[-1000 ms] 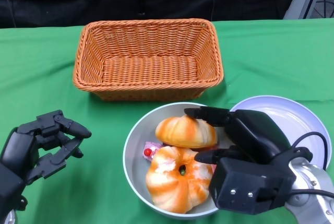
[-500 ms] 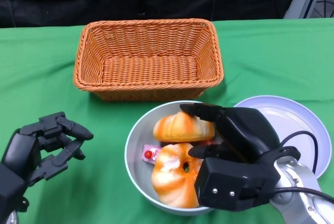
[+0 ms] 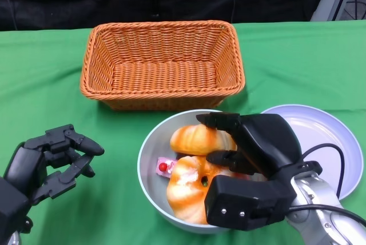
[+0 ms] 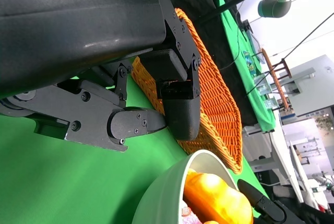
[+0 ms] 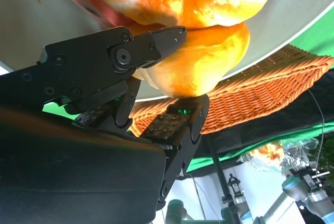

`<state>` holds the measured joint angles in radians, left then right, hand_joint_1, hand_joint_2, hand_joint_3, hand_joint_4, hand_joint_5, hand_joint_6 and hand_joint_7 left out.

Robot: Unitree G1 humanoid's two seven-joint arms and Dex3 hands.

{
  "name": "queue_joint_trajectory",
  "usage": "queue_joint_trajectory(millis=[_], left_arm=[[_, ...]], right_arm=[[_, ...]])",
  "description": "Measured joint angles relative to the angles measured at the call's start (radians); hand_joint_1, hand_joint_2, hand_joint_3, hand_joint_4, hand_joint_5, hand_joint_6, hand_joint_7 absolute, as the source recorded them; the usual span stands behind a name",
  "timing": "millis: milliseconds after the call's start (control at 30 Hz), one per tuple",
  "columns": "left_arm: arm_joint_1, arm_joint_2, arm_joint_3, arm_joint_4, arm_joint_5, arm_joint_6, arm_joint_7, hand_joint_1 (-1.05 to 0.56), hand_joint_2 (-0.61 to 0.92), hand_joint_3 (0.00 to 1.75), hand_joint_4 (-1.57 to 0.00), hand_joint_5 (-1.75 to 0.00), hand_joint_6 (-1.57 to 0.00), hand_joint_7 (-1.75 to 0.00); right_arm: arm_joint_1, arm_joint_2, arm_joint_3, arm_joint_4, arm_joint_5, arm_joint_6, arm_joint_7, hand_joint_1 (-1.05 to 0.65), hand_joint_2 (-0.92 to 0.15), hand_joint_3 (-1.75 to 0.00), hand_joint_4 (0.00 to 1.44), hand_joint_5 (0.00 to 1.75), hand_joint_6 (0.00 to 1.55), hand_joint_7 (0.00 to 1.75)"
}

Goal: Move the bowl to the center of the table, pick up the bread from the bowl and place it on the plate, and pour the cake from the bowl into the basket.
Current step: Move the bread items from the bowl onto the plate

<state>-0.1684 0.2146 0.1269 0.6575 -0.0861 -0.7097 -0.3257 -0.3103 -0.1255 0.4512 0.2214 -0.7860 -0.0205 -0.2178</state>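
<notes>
Over the bowl (image 3: 150,159), the right hand (image 3: 260,142) pinches the far bread (image 3: 197,140). Plate (image 3: 326,128) and basket (image 3: 163,65) sit empty, so placing and pouring remain; left hand (image 3: 48,159) idles, loosely curled, empty.

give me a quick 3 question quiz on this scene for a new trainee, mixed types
1. True or false: the basket already holds a piece of bread.
2. Multiple choice: where is the right robot hand? A) over the plate B) reaching into the bowl, fingers around the upper bread C) resting on the green cloth
3. Fill in: the left robot hand holds ____.

Key: 1 false, the basket is empty. 2 B. 3 nothing; it hovers over the green cloth, left of the bowl.
</notes>
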Motion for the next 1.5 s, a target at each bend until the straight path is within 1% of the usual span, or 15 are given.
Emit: queue_joint_trajectory(millis=[33,100,200,233,300,333,533,633,800,867,1067,1267,1433,1467,1500], left_arm=[[0.000,0.000,0.000,0.000,0.001,0.000,0.000,-0.13,0.90,0.44,-0.78,-1.39,-0.83,-1.04],[0.000,0.000,-0.001,0.002,0.008,-0.003,0.000,-0.13,0.90,0.45,-0.79,-1.39,-0.83,-1.04],[0.000,0.000,-0.001,0.005,0.008,-0.011,0.000,-0.13,0.89,0.45,-0.79,-1.39,-0.83,-1.04],[0.000,0.000,-0.001,0.007,0.008,-0.013,0.000,-0.14,0.89,0.45,-0.79,-1.39,-0.83,-1.04],[0.000,0.000,-0.001,0.009,0.008,-0.014,0.000,-0.14,0.89,0.45,-0.79,-1.39,-0.83,-1.04],[0.000,0.000,-0.001,0.009,0.008,-0.014,0.000,-0.14,0.89,0.44,-0.79,-1.39,-0.83,-1.04],[0.000,0.001,-0.003,0.009,0.014,-0.014,0.001,-0.17,0.89,0.42,-0.79,-1.39,-0.83,-1.03],[0.000,0.002,-0.004,0.009,0.032,-0.014,0.002,-0.18,0.89,0.40,-0.80,-1.39,-0.84,-1.02],[0.000,0.002,-0.004,0.009,0.039,-0.014,0.002,-0.18,0.91,0.37,-0.79,-1.37,-0.84,-1.03],[0.000,0.002,-0.004,0.009,0.040,-0.013,0.002,-0.19,0.91,0.36,-0.80,-1.37,-0.84,-1.03],[0.000,0.002,-0.004,0.009,0.040,-0.007,0.002,-0.18,0.92,0.35,-0.79,-1.37,-0.83,-1.05],[0.000,0.001,-0.003,0.008,0.040,-0.006,0.003,-0.17,0.92,0.37,-0.80,-1.38,-0.82,-1.05],[-0.001,0.002,-0.003,0.008,0.040,-0.005,0.002,-0.17,0.92,0.38,-0.78,-1.40,-0.81,-1.05],[-0.001,0.002,-0.003,0.009,0.040,-0.006,0.003,-0.17,0.92,0.38,-0.78,-1.40,-0.82,-1.06],[-0.001,0.002,-0.003,0.010,0.041,-0.006,0.003,-0.17,0.92,0.38,-0.78,-1.40,-0.82,-1.06]], right_arm=[[-0.005,0.000,0.006,0.017,-0.006,-0.012,-0.021,-0.19,-0.84,0.00,0.75,1.11,1.00,0.06],[-0.015,0.000,0.015,0.049,-0.008,-0.035,-0.058,-0.19,-0.84,0.00,0.76,1.10,1.03,0.06],[-0.035,-0.001,0.024,0.094,-0.008,-0.069,-0.100,-0.21,-0.82,0.00,0.85,1.00,1.13,0.07],[-0.042,-0.001,0.026,0.114,-0.008,-0.088,-0.119,-0.20,-0.83,0.00,0.86,1.02,1.16,0.06],[-0.054,-0.004,0.028,0.151,-0.007,-0.124,-0.150,-0.20,-0.83,0.00,0.87,1.03,1.18,0.06],[-0.059,-0.005,0.028,0.167,-0.005,-0.142,-0.162,-0.19,-0.83,0.00,0.83,1.13,1.18,0.05],[-0.079,-0.008,0.023,0.248,0.018,-0.255,-0.234,-0.11,-0.85,-0.01,0.75,1.35,1.22,0.06],[-0.079,-0.009,0.010,0.274,0.046,-0.319,-0.256,-0.09,-0.87,-0.01,0.75,1.35,1.22,0.06],[-0.074,-0.010,-0.025,0.266,0.117,-0.388,-0.243,-0.06,-0.88,-0.01,0.78,1.26,1.20,0.06],[-0.059,-0.012,-0.044,0.226,0.151,-0.398,-0.210,-0.06,-0.90,-0.01,0.74,1.32,1.19,0.06],[0.003,-0.022,-0.095,0.067,0.227,-0.408,-0.112,-0.06,-0.90,-0.01,0.72,1.40,1.18,0.08],[0.103,-0.030,-0.151,-0.120,0.288,-0.364,-0.005,-0.02,-0.89,0.00,0.69,1.51,1.16,0.13],[0.171,-0.039,-0.197,-0.233,0.324,-0.351,0.053,-0.03,-0.90,0.00,0.68,1.52,1.15,0.17],[0.187,-0.042,-0.207,-0.252,0.329,-0.351,0.059,-0.02,-0.90,-0.01,0.68,1.52,1.11,0.26],[0.202,-0.047,-0.217,-0.270,0.331,-0.352,0.064,-0.01,-0.90,-0.01,0.69,1.50,1.02,0.43]])
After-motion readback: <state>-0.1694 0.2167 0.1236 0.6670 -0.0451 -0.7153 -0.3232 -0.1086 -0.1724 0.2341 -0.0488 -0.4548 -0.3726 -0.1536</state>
